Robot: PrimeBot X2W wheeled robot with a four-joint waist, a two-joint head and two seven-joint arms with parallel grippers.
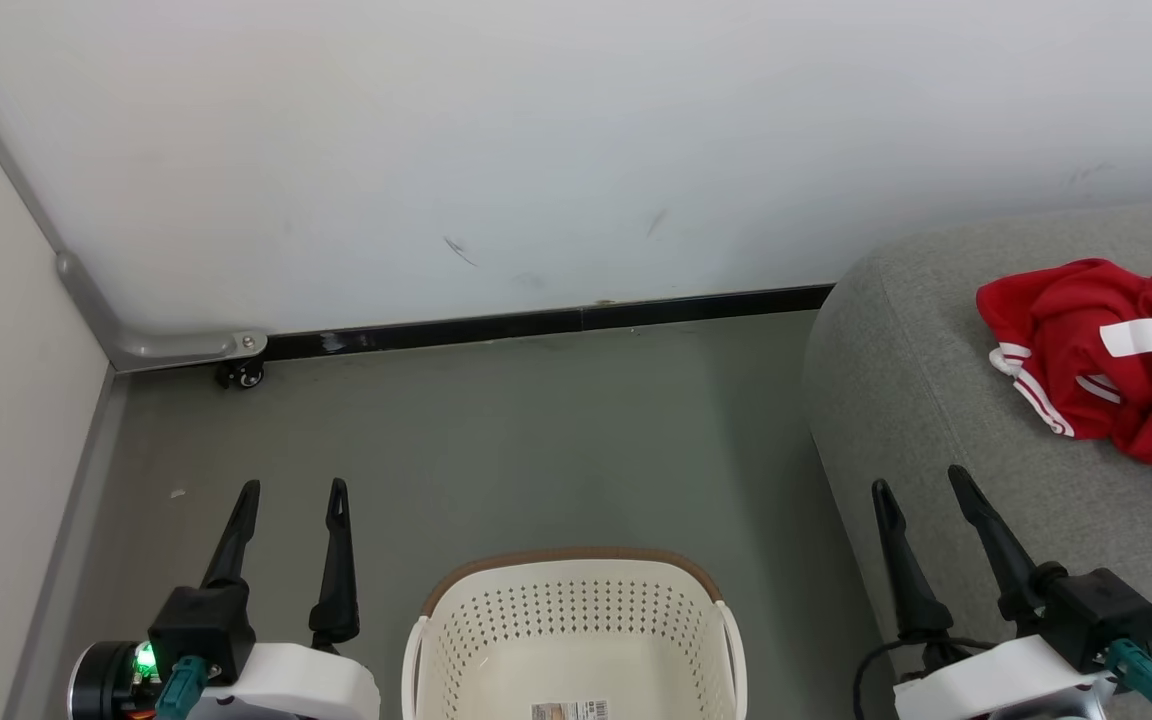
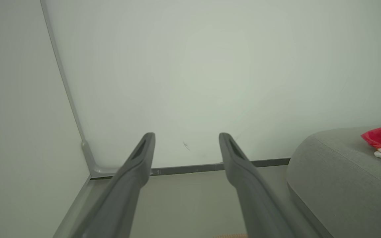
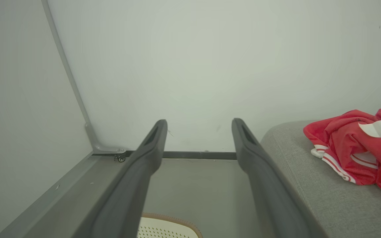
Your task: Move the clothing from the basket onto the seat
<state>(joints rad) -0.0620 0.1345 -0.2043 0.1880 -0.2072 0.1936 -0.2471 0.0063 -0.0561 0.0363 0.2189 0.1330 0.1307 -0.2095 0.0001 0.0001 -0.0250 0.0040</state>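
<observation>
1. Barcode sticker (image 1: pixel 569 710), white, on the inner bottom of the basket (image 1: pixel 576 600), at 6 o'clock in the head view. It is cut by the frame edge and the print is too small to read.
2. The basket is cream, perforated, with a brown rim. Its near half is cut off. It stands on the floor (image 1: pixel 536 440) between the two grippers.
3. The clothing (image 1: pixel 1106 350) is red with white stripes. It lies in a crumpled heap on the seat (image 1: pixel 926 400) at 3 o'clock, cut by the right edge. The separate garments are hard to tell apart, and no writing is legible.
4. The seat is light-grey woven fabric and runs out of frame at 3 to 5 o'clock.
5. The left gripper (image 1: pixel 294 485) is at 7 o'clock, fingers spread wide, holding nothing, over the floor beside the basket.
6. The right gripper (image 1: pixel 918 478) is at 5 o'clock, fingers spread wide, holding nothing. The clothing lies at its 2 o'clock, apart.
7. A caster (image 1: pixel 241 375), small and dark, sits at the wall foot at 9 o'clock.
</observation>
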